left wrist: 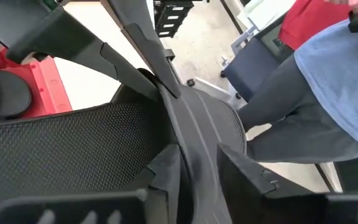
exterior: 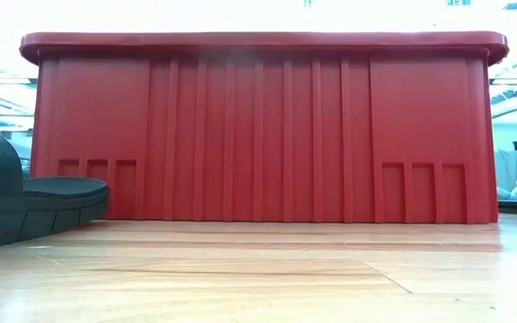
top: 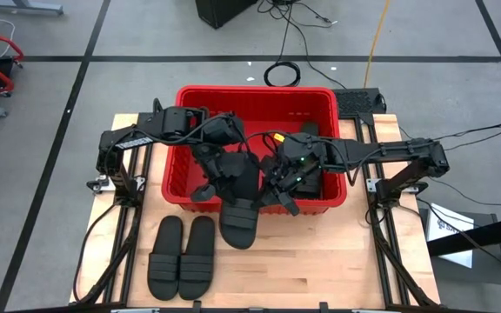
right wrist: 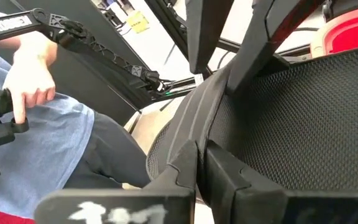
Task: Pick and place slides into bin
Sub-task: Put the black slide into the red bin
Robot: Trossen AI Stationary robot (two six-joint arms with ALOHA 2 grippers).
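Note:
A black slide [top: 237, 204] hangs tilted between my two grippers over the red bin [top: 181, 148], with one end out past the bin's near wall. My right gripper [right wrist: 201, 163] is shut on the slide's right-hand edge. My left gripper [left wrist: 197, 177] is open, its fingers standing on either side of the opposite edge. Two more slides [top: 182, 254] lie side by side, soles down, on the table in front of the bin's left part. One of them [exterior: 25, 202] shows in the low view. My right gripper pinches the slide's long side rim [right wrist: 199, 134] between its two fingers, which come from the table's right and lie across the rim. The slide is lifted clear and tilted, its textured sole [right wrist: 303, 118] in view. My left gripper has a finger [left wrist: 163, 171] on each side of the slide's other long rim [left wrist: 194, 134]; I cannot tell whether they touch it.
The bin's near wall [exterior: 258, 135] fills the low view. Bare wooden table [top: 320, 261] lies in front of the bin on the right. Beyond the table stands a person in a blue shirt [right wrist: 48, 143], one hand [right wrist: 33, 81] on a control arm.

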